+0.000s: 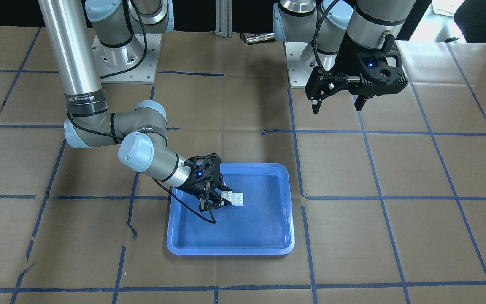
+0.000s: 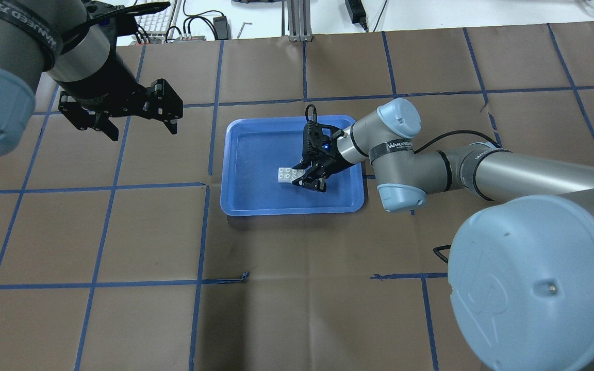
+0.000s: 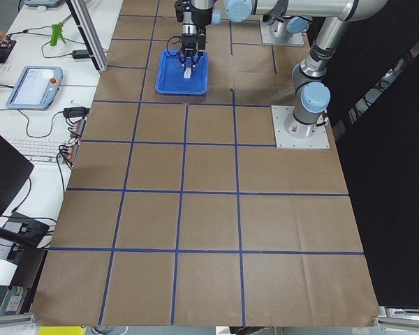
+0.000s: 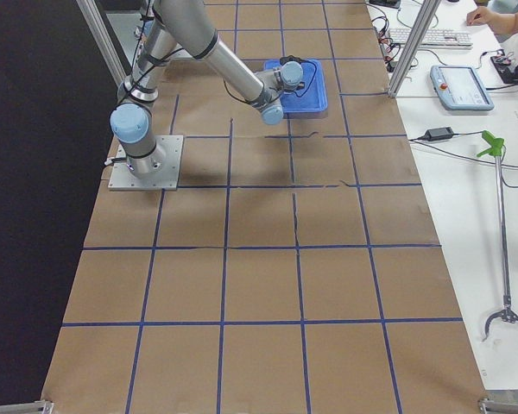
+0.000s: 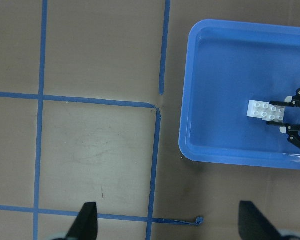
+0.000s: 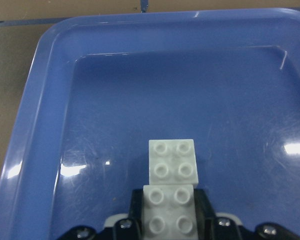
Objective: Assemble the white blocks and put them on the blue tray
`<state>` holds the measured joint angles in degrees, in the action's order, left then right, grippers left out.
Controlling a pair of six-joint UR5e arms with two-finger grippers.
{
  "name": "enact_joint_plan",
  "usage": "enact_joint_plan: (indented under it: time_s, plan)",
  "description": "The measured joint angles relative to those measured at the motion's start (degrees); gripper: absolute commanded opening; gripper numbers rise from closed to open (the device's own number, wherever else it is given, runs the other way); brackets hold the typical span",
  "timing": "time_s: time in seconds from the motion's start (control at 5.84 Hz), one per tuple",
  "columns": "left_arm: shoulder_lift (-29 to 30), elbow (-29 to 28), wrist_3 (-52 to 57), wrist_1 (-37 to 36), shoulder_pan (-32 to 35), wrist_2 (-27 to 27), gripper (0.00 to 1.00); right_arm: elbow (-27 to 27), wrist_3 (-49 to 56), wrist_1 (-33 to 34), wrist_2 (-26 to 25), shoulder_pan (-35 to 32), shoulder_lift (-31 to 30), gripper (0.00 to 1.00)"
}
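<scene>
Two white blocks (image 1: 233, 198) are joined end to end as one long piece inside the blue tray (image 1: 230, 251). My right gripper (image 1: 224, 197) reaches low into the tray and is shut on the near end of the white blocks (image 6: 169, 212). The far block (image 6: 172, 162) sticks out past the fingertips. The blocks (image 2: 287, 175) sit near the middle of the tray (image 2: 292, 210). My left gripper (image 2: 139, 129) is open and empty, raised above the table well to the side of the tray. Its wrist view shows the tray (image 5: 190, 100) and the blocks (image 5: 266, 111).
The table is covered in brown paper with a grid of blue tape lines (image 2: 204, 232). The arm bases (image 1: 125, 59) stand at the robot's edge. Cables and a keyboard (image 3: 38, 146) lie on a side bench beyond the table.
</scene>
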<state>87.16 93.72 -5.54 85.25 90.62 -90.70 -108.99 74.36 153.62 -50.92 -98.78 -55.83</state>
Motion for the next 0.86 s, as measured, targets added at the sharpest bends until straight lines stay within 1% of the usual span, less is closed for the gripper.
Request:
enact_joint_plan:
  time_s: [0.68, 0.86]
  plan:
    - [-0.04, -0.03, -0.02, 0.00, 0.00, 0.00, 0.99, 0.05, 0.00, 1.25, -0.48, -0.28, 0.33, 0.26]
    - [-0.05, -0.03, -0.01, 0.00, 0.00, 0.00, 0.99, 0.05, 0.00, 1.31, -0.49, -0.28, 0.38, 0.33]
